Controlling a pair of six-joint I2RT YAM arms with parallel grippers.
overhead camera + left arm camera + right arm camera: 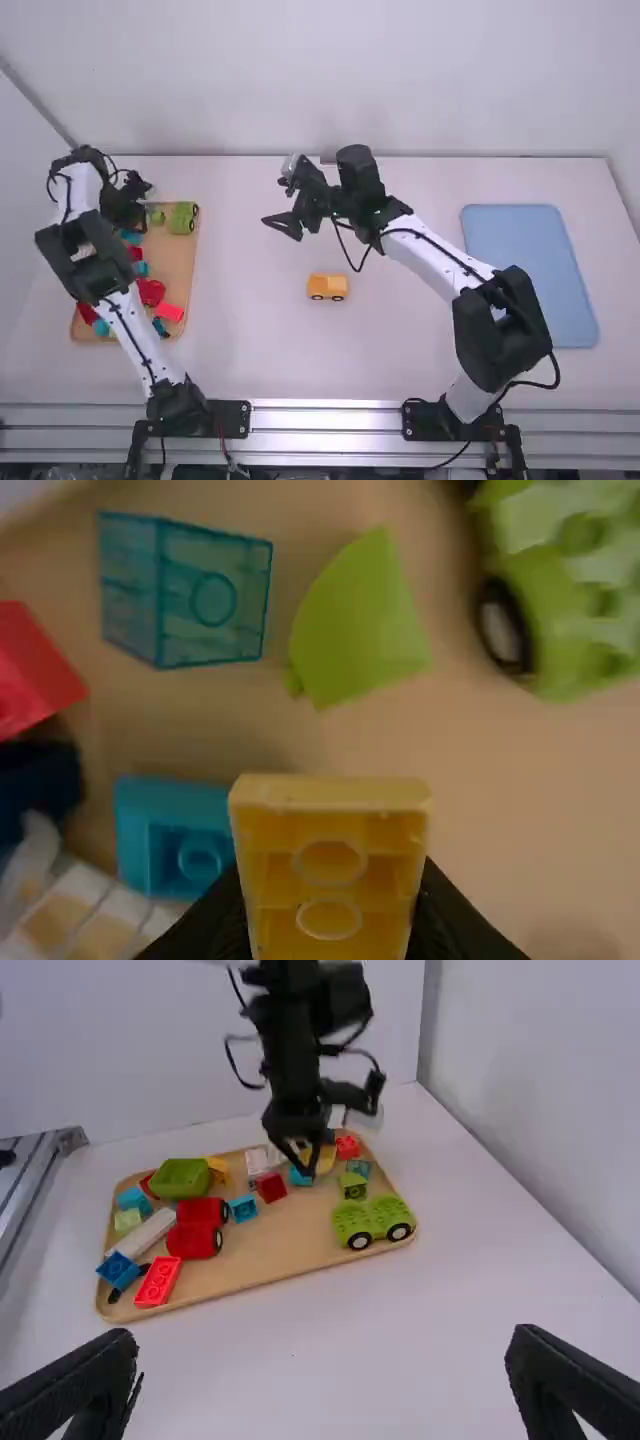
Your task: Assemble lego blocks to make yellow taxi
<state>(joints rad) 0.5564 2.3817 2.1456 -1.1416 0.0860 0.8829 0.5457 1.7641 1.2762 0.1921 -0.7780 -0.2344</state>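
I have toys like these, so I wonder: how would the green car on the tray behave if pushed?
The green car would probably roll, given its wheels. Sitting low, it seems unlikely to tip. Its molded, studded body looks like plastic, probably light and stiff.

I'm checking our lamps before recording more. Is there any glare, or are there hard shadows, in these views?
High view: even light, bright streaks along the metal rail, no hard shadows on the table. Left wrist view: soft shading on the tray; the yellow block looks darker inside than on its upper rim. Right wrist view: evenly lit table, no strong glare.
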